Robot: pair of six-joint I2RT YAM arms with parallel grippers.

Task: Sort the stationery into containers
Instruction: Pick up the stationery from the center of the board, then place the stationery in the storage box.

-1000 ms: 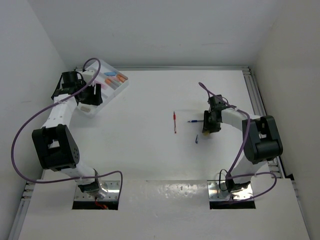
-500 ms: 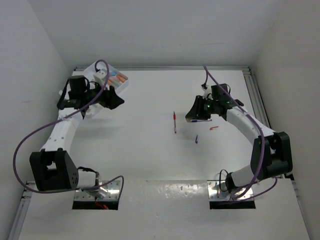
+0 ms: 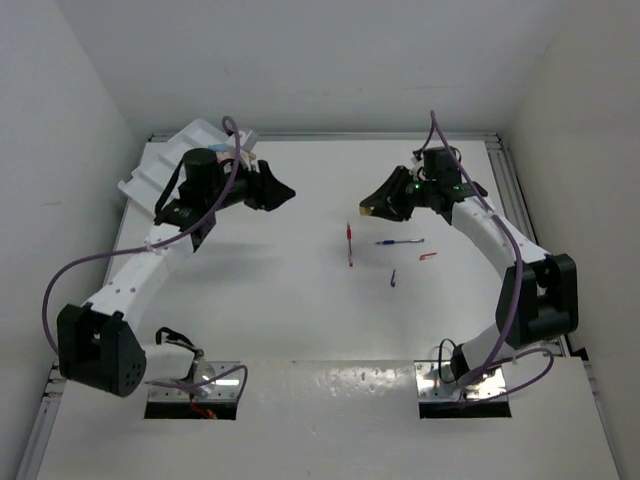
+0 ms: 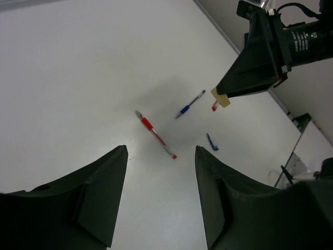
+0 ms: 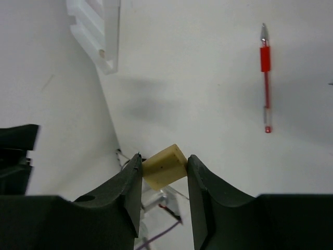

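My right gripper (image 3: 371, 210) is shut on a beige eraser (image 5: 164, 165) and holds it above the table, near the loose items. A red pen (image 3: 349, 245) lies mid-table, with a blue pen (image 3: 400, 241), a small red piece (image 3: 428, 256) and a small blue piece (image 3: 393, 278) to its right. The white ridged tray (image 3: 140, 185) sits at the back left corner, partly hidden by my left arm. My left gripper (image 3: 283, 192) is open and empty, raised right of the tray and pointing toward the pens; the red pen (image 4: 156, 134) shows beyond its fingers (image 4: 99, 198).
Side walls close in the table on the left, back and right. A metal rail (image 3: 510, 190) runs along the right edge. Both arm bases (image 3: 195, 385) are bolted at the near edge. The tray (image 5: 96, 31) shows at the top left of the right wrist view.
My left gripper swung away from the tray, out to the right. My right gripper rose with the eraser and moved left and back. The tray has not moved.
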